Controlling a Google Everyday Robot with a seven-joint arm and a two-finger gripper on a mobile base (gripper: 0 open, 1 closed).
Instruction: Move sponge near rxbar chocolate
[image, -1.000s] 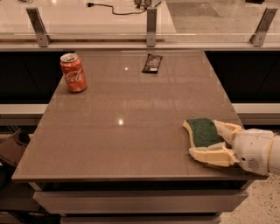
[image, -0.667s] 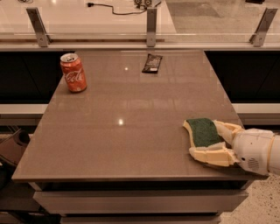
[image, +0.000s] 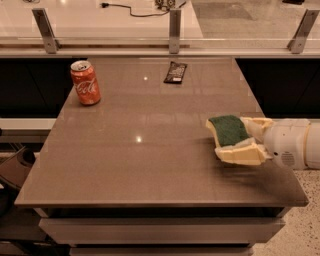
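The sponge (image: 226, 129), dark green on top with a pale yellow foam edge, is at the right side of the brown table (image: 150, 150). My gripper (image: 233, 138) comes in from the right edge, and its cream fingers (image: 241, 155) hold the sponge between them, one on the near side and one on the far side. The rxbar chocolate (image: 175, 72), a flat dark wrapped bar, lies at the far middle of the table, well away from the sponge.
A red Coca-Cola can (image: 85, 82) stands upright at the far left of the table. A glass rail with metal posts (image: 174, 30) runs behind the table's far edge. The table's right edge is close under my gripper.
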